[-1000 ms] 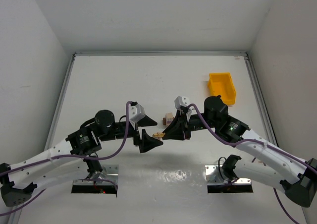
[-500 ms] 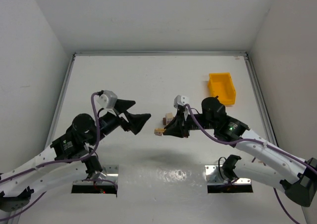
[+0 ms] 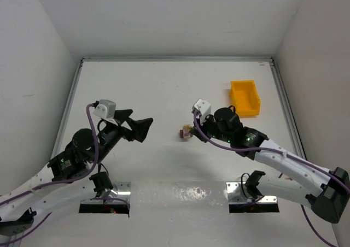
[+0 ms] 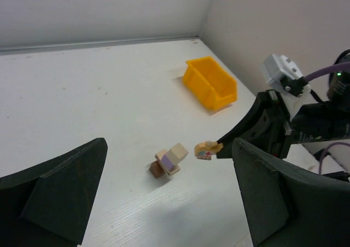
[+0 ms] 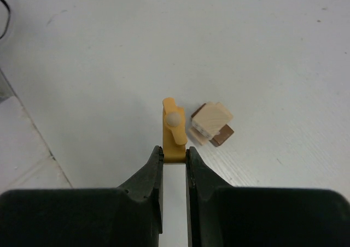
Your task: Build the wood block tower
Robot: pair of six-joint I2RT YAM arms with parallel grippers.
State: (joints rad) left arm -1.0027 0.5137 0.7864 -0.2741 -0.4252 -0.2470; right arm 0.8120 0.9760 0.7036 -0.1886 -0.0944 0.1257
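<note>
Tower under construction, seen by me from above and from my wrists. The wood block tower stands near the middle of the table as a low, skewed stack: a dark brown block at the bottom with light tan blocks on it, their edges not squared to one another. My right gripper has its fingers pinched narrowly on a tan piece, oblong with a rounded knob. This piece hangs just beside the stack. In the left wrist view there is a clear gap between the two. My left gripper is spread wide and holds nothing. It is raised well to the left of the stack.

I judge the work to be partly done. A base and a few upper blocks are placed, the held piece is not yet set down, and I see no further loose blocks on the table.

A yellow bin sits well apart, toward the far right, and does not obstruct. Nothing lies between the held piece and the stack. The skew of the stack itself is, in my judgement, the main hazard to a clean placement.
</note>
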